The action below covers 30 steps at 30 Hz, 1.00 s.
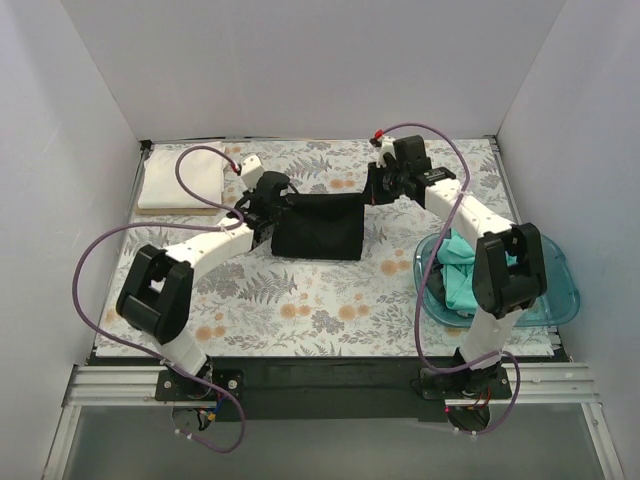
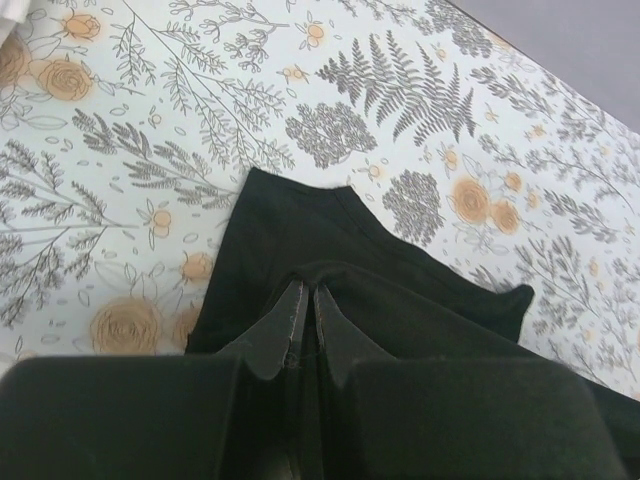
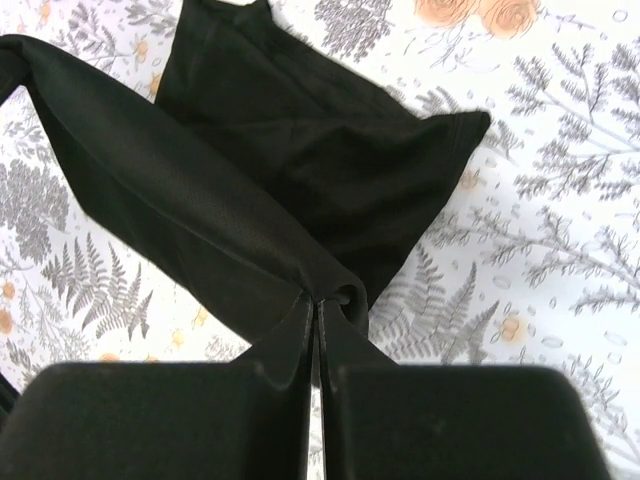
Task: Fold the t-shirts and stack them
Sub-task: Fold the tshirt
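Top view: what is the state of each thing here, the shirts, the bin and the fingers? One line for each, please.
black shirt: gripped at both ends, top edge stretched, lower part on the table.
white shirt: folded, flat, far left.
teal shirt: crumpled, in the bin.
bin: upright, holds the teal shirt.
left fingers: shut on the black shirt.
right fingers: shut on the black shirt.
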Tool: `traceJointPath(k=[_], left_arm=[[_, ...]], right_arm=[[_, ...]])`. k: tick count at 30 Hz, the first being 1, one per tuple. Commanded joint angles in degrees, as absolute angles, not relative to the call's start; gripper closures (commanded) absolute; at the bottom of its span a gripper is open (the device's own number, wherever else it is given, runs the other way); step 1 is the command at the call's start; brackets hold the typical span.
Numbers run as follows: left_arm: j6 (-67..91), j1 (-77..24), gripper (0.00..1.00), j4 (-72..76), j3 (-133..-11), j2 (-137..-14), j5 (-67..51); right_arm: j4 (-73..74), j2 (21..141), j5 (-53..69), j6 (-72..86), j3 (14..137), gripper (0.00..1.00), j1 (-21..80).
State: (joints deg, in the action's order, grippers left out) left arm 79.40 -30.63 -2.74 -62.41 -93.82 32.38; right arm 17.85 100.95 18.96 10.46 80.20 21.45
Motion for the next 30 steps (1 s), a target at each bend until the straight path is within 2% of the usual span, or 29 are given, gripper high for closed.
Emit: traceJointPath(k=[1, 10, 16, 17, 19, 20, 21, 22, 23, 24, 27, 30], left_arm=[[78.2, -27.7, 1.0, -0.3, -66.5, -97.4, 30.5], [74.4, -22.9, 1.0, 13.3, -68.9, -108.6, 21.6], [73.0, -21.6, 1.0, 17.0, -69.7, -113.1, 20.6], [72.9, -21.1, 0.99, 16.0, -70.7, -114.0, 20.2], [73.0, -20.7, 0.87, 12.0, -74.6, -116.7, 19.2], [73.4, -20.4, 0.82, 10.6, -75.8, -117.4, 19.0], [73.3, -20.3, 0.8, 9.1, -77.1, -117.9, 18.6], [73.0, -20.1, 0.72, 9.3, -76.9, -117.7, 17.8], [72.3, -20.0, 0.62, 10.1, -76.3, -117.1, 15.4], [72.1, -20.0, 0.34, 11.8, -75.4, -116.3, 15.2], [72.5, -20.0, 0.18, 15.8, -72.0, -112.2, 14.8], [72.3, -20.0, 0.15, 7.8, -74.3, -110.3, 12.0]], right_arm=[[16.4, 105.1, 20.2, 9.8, 86.9, 0.99, 20.0], [14.0, 123.0, 21.7, 10.8, 99.7, 0.99, 17.8], [13.2, 128.5, 20.8, 11.2, 103.9, 0.99, 17.1], [12.8, 128.8, 20.6, 11.3, 104.3, 0.95, 17.0], [12.9, 129.5, 21.4, 11.3, 105.0, 0.78, 16.9], [12.9, 130.3, 22.0, 10.5, 105.6, 0.52, 16.9], [13.1, 130.8, 22.7, 10.4, 106.4, 0.36, 16.8], [13.4, 131.0, 22.8, 10.2, 106.8, 0.02, 16.9], [13.9, 130.8, 23.2, 9.5, 107.0, 0.02, 16.8], [14.2, 130.5, 23.2, 9.2, 106.9, 0.02, 16.8], [14.6, 127.4, 22.6, 8.5, 105.1, 0.02, 16.9], [14.5, 122.4, 22.6, 7.9, 99.5, 0.02, 17.0]])
